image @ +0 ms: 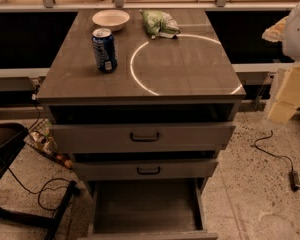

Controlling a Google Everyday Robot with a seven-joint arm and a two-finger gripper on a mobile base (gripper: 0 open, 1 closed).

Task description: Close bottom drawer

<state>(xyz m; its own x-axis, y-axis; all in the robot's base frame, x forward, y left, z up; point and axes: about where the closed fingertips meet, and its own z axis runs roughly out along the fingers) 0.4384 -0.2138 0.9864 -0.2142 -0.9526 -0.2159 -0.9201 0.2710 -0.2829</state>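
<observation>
The bottom drawer (145, 206) of the grey cabinet is pulled far out. Its plain grey inside faces up, and its front panel (147, 235) is at the lower edge of the view, with the handle out of view. My gripper (282, 101) shows as a cream-coloured part at the right edge. It is beside the cabinet's right side, higher than the cabinet top, far from the bottom drawer and touching nothing.
The top drawer (142, 136) and the middle drawer (147, 170) stand slightly out. On the cabinet top (190, 69) are a blue can (104, 50), a white bowl (110, 19) and a green bag (160, 23). A black chair base (20, 184) stands to the left. A cable (285, 166) lies on the floor to the right.
</observation>
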